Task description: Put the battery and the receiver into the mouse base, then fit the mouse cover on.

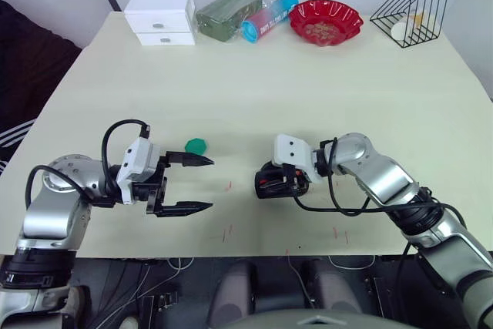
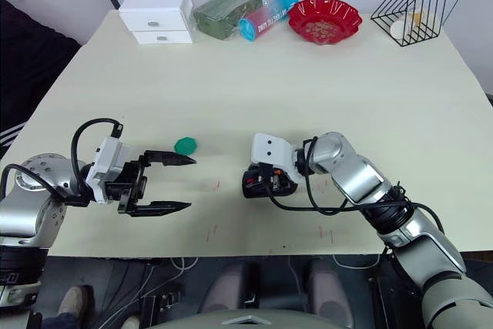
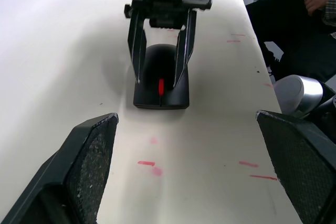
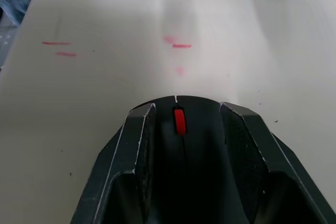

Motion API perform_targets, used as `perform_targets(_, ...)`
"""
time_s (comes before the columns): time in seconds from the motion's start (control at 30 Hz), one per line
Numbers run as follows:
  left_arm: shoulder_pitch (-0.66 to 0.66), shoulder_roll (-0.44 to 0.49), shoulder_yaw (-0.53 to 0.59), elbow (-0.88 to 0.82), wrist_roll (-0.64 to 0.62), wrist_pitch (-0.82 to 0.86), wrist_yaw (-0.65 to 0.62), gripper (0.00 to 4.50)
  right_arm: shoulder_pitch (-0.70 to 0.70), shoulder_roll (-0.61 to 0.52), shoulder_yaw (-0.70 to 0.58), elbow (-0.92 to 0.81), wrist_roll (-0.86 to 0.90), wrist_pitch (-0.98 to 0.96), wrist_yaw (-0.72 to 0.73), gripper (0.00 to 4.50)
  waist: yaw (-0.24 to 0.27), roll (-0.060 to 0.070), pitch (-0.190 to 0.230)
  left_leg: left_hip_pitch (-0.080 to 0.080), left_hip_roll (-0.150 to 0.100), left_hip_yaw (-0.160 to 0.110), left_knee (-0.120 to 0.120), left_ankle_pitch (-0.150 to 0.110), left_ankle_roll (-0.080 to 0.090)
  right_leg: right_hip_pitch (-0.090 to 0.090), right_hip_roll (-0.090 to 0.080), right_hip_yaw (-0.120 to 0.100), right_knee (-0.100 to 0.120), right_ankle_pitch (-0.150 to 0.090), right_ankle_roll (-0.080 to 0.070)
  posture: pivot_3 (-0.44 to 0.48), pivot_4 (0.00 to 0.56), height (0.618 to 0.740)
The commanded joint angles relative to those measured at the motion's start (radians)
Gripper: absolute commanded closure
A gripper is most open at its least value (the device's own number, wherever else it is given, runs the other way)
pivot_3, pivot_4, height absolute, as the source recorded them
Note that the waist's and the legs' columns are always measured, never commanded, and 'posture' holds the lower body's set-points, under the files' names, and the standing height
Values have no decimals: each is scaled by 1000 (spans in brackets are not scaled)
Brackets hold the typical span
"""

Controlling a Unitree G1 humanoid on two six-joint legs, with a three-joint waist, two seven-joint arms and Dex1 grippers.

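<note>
Table space is the largest factor in the risk: the work sits close to the near edge, so anything that slides toward the robot could go off the table.

The left gripper hovers well above the surface with its claw spread wide and empty, well apart from the mouse. If it reaches across to help, it could knock the body or clash with the other arm.

The right gripper has its claw closed on the mouse base, one finger along each side. The body rests on the table, its red-marked nose facing the left arm. The sides are smooth and curved, so too hard a squeeze may make it pop out or skate forward, and a lift could tilt it and spill anything loose inside.

A small green disc lies just beyond the left claw and could be swept aside.

Hard to make out: whether the mouse cover is already seated on the base, since the top looks dark and closed apart from one red strip. Whether the battery and receiver are inside cannot be told either. The rear of the body is hidden under the right wrist.
</note>
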Motion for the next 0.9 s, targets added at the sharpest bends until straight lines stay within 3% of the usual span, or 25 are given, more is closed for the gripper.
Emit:
perform_targets(0.03,2,15,24,-33,-16,3,7,0,-31,-21,57,0,-51,49,21,2470,0,0,0,0,0,0,0,0,0,0,0,0,0,0,0,0,150,740)
perform_targets(0.4,18,13,24,-52,-18,9,19,0,-61,-49,148,-17,-115,162,20,2470,6,0,-1,2,0,-2,1,0,0,4,-1,-3,-1,0,0,0,150,740)
perform_targets(0.9,8,12,25,-61,-29,25,35,0,104,8,-193,-99,121,-73,17,2470,0,0,0,1,0,-5,0,1,-1,4,0,-5,-1,0,0,0,150,740)
